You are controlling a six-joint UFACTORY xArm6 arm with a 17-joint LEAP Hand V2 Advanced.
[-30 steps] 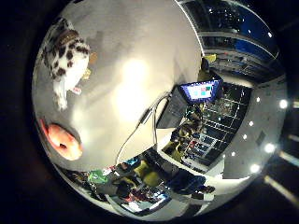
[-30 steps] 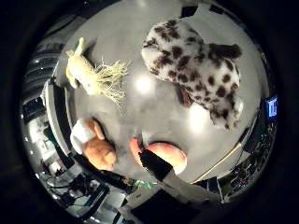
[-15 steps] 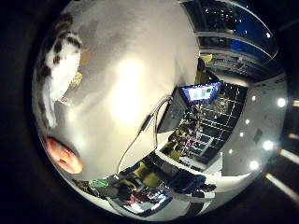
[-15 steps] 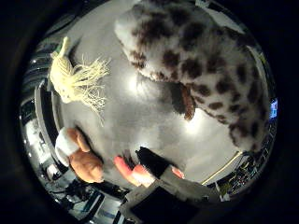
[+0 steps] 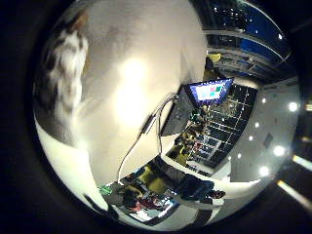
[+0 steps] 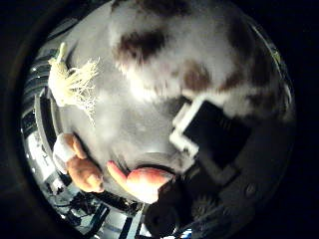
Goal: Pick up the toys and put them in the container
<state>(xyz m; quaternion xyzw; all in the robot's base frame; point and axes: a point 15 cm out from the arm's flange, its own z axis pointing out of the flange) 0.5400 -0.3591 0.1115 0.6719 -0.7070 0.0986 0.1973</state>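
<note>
A white plush toy with brown spots [image 6: 189, 60] lies on the white table [image 5: 146, 88] and fills much of the right thumb side palm view, close under the palm. My hand [image 6: 214, 134] has a white and black finger curled in against the plush's edge. The right little finger side palm view shows the plush [image 5: 63, 68] at the table's edge. A yellow stringy toy [image 6: 75, 85], a small tan and white doll-like toy [image 6: 80, 169] and a pink-orange toy [image 6: 145, 181] lie on the table beside the plush.
A lit laptop [image 5: 210, 93] stands on the table near its far edge, with a cluttered room behind it. The table's rim [image 6: 45, 129] runs close to the small toys.
The hand has come down onto the spotted plush, which now fills far more of the view. A finger has curled in from the edge towards the plush.
</note>
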